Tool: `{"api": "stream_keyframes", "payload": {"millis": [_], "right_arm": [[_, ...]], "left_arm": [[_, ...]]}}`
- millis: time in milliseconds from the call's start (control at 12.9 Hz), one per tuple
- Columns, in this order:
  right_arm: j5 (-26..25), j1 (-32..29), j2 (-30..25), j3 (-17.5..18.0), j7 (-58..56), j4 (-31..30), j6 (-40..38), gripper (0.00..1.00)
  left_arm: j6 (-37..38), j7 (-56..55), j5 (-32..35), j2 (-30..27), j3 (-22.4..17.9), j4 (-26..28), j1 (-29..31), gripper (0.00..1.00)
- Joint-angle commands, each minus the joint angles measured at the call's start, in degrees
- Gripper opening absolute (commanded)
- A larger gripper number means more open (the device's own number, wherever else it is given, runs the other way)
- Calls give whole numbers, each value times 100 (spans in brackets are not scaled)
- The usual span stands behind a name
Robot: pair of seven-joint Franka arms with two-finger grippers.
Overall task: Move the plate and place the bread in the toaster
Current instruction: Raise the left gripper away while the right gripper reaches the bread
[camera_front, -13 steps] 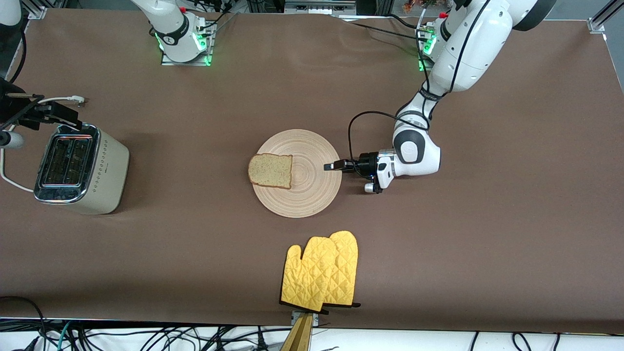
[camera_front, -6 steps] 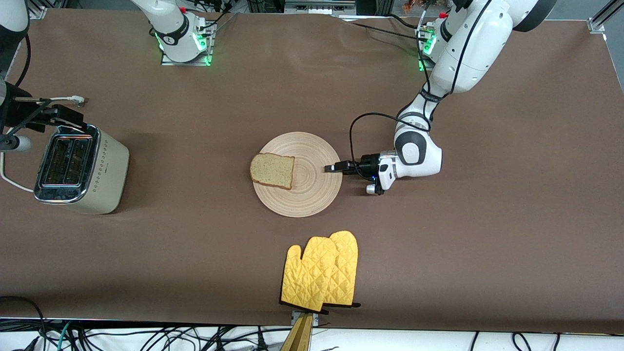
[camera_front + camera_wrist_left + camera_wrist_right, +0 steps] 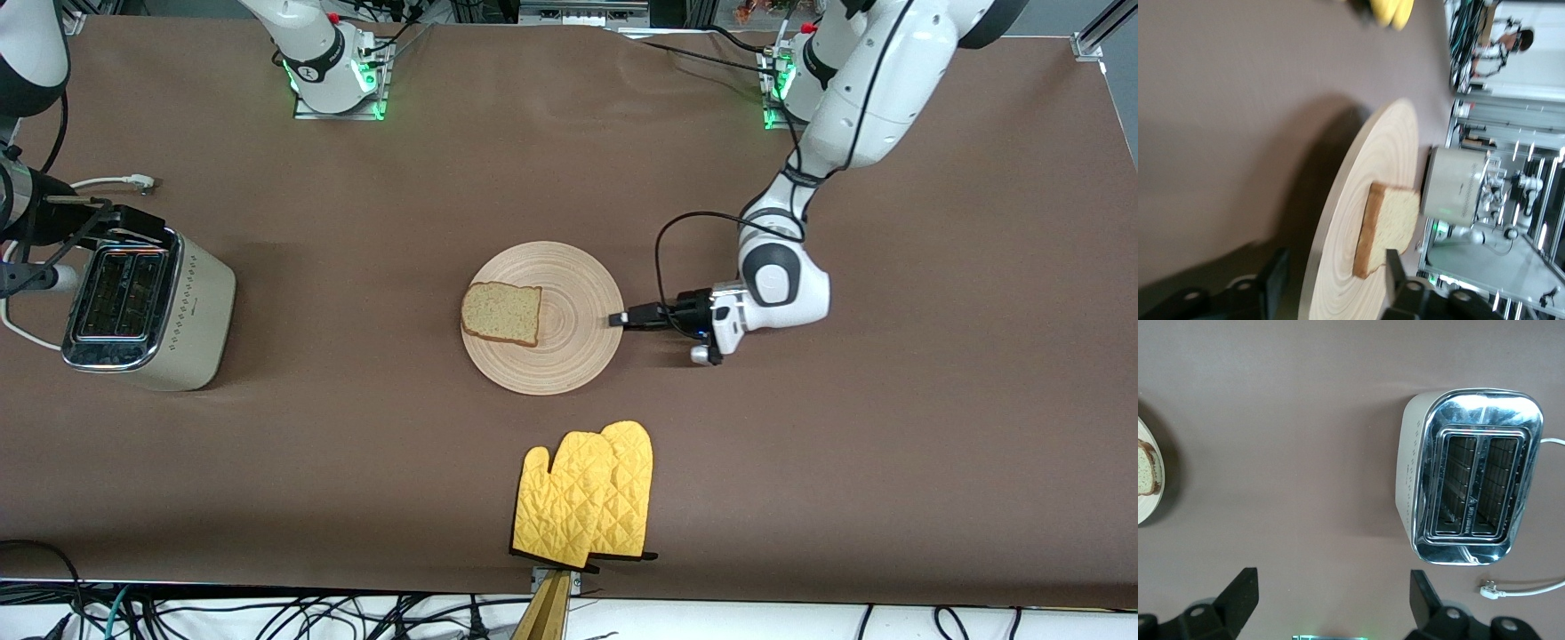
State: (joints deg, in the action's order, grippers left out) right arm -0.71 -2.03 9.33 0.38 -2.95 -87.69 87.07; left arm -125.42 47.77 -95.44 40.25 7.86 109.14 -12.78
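Note:
The pale wood plate [image 3: 569, 356] lies at the table's middle with the bread [image 3: 502, 313] flat on its half toward the right arm's end. My left gripper [image 3: 616, 318] is low at the plate's rim toward the left arm's end. It is open, and in the left wrist view [image 3: 1333, 261] the plate's rim [image 3: 1338, 200] passes between the spread fingers, with the bread [image 3: 1388, 223] farther in. The cream toaster [image 3: 147, 307] stands at the right arm's end, both slots empty [image 3: 1471, 477]. My right gripper [image 3: 133, 224] hovers over the toaster's farther end, open and empty [image 3: 1331, 600].
A pair of yellow oven mitts [image 3: 587, 493] lies near the table's front edge, nearer the camera than the plate. The toaster's white cord and plug [image 3: 133, 182] lie on the table beside the toaster, farther from the camera.
The plate has settled flat on the table with the bread shifted slightly toward the left arm's end. My left gripper has backed off to the rim. My right gripper has drifted slightly over the toaster.

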Motion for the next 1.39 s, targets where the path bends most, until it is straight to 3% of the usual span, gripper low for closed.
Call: {"api": "stream_keyframes", "payload": {"millis": [0, 232, 619, 1082, 1314], "right_arm": [[507, -8, 130, 32, 84, 68, -76, 100], [914, 280, 367, 129, 1143, 76, 90, 100], [933, 1308, 973, 129, 2016, -11, 897, 100], [933, 2065, 1423, 138, 2439, -1046, 2891, 100], [933, 2407, 1633, 138, 2913, -1426, 3632, 100]], "left_arm": [[26, 206, -20, -920, 31, 871, 616, 100], [17, -134, 1111, -1483, 23, 1100, 1302, 100], [35, -1813, 4090, -2319, 31, 1119, 2305, 100], [140, -3490, 6858, -3224, 31, 1066, 2429, 100], [920, -4055, 7705, -3462, -56, 742, 2429, 100]]}}
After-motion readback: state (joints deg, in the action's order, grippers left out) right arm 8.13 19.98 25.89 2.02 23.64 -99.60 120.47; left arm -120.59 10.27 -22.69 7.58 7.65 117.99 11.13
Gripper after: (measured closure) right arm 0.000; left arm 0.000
